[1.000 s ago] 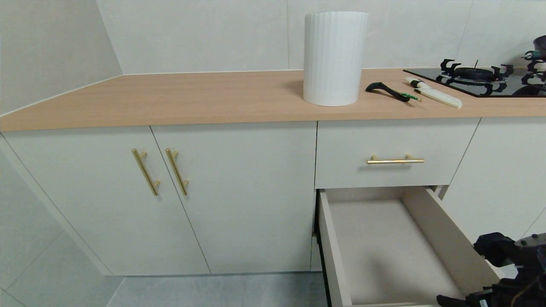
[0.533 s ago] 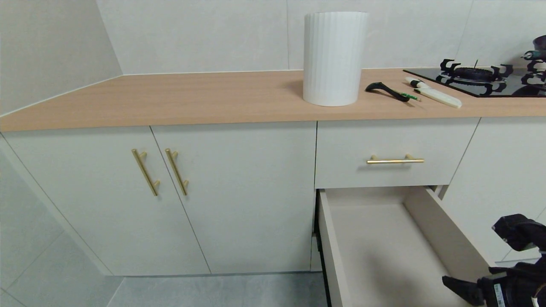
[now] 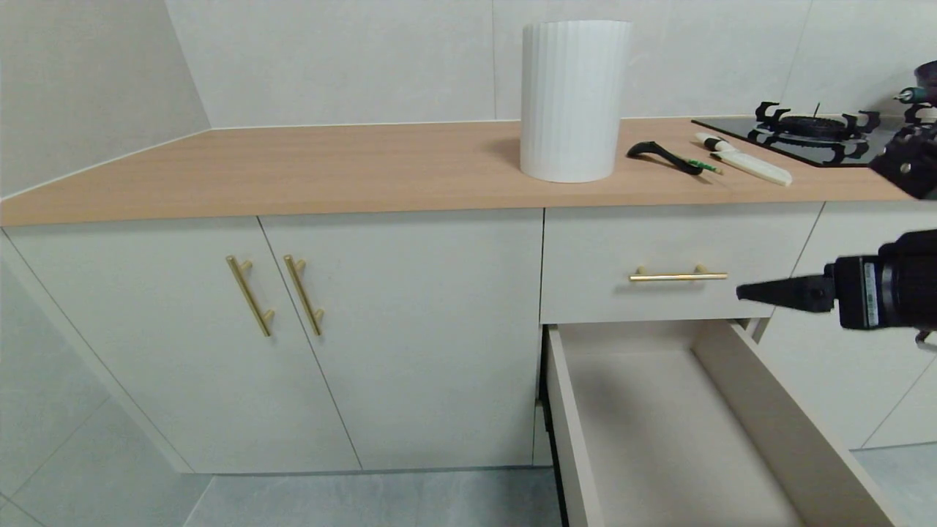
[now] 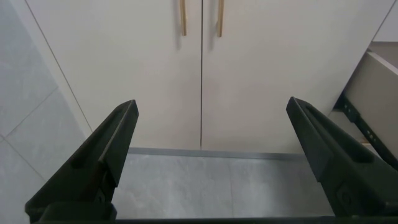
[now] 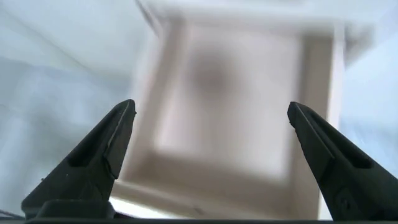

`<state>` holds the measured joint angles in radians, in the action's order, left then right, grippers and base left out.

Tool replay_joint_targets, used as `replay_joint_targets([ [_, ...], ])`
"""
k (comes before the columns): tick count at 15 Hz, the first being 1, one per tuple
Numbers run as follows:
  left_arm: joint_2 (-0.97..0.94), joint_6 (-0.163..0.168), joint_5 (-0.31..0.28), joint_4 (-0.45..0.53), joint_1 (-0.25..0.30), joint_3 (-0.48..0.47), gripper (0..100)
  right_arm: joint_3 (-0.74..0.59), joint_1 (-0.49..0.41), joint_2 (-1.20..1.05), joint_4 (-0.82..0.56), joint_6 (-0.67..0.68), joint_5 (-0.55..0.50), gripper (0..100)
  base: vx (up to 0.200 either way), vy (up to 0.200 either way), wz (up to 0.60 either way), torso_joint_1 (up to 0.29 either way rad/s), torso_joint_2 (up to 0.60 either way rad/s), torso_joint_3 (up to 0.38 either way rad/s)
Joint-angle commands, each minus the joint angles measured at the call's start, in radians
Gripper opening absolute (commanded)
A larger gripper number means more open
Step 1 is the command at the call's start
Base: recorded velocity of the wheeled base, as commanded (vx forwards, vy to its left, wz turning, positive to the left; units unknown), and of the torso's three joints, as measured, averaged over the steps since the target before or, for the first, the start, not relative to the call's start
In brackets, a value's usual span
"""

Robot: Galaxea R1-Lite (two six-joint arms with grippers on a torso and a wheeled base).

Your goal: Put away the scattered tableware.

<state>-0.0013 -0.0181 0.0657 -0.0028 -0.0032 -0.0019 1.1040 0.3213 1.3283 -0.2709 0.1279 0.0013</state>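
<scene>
My left gripper (image 4: 211, 104) is matte black, with two flat, wedge-shaped fingers (image 4: 102, 162) that narrow to blunt tips and have bevelled inner edges. My right gripper (image 5: 210, 107) is the same black pair. Behind it, my right wrist (image 3: 897, 289) is a blocky black housing with a narrow white label (image 3: 869, 293) on its side.

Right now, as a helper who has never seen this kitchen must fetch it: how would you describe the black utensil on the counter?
On the wooden countertop, find the tall white ribbed cylinder. Between it and the stove, the black utensil lies nearest the cylinder. It is dark and curved, while the knife beside it is pale and straight.
</scene>
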Motion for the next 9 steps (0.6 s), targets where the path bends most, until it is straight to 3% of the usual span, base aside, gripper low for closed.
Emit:
replay_joint_targets([
  [1, 0.001, -0.002, 0.000, 0.000, 0.000, 0.000, 100, 0.145, -0.051, 0.137, -0.047, 0.003, 0.039, 100, 0.000, 0.000, 0.00, 0.000, 0.00, 0.000],
  [6, 0.001, 0.000, 0.000, 0.000, 0.000, -0.001, 100, 0.135, -0.068, 0.164, -0.034, -0.031, 0.023, 100, 0.000, 0.000, 0.00, 0.000, 0.00, 0.000],
  [9, 0.001, 0.000, 0.000, 0.000, 0.000, 0.000, 100, 0.134, -0.070, 0.155, -0.034, -0.031, 0.023, 100, 0.000, 0.000, 0.00, 0.014, -0.17, -0.216],
])
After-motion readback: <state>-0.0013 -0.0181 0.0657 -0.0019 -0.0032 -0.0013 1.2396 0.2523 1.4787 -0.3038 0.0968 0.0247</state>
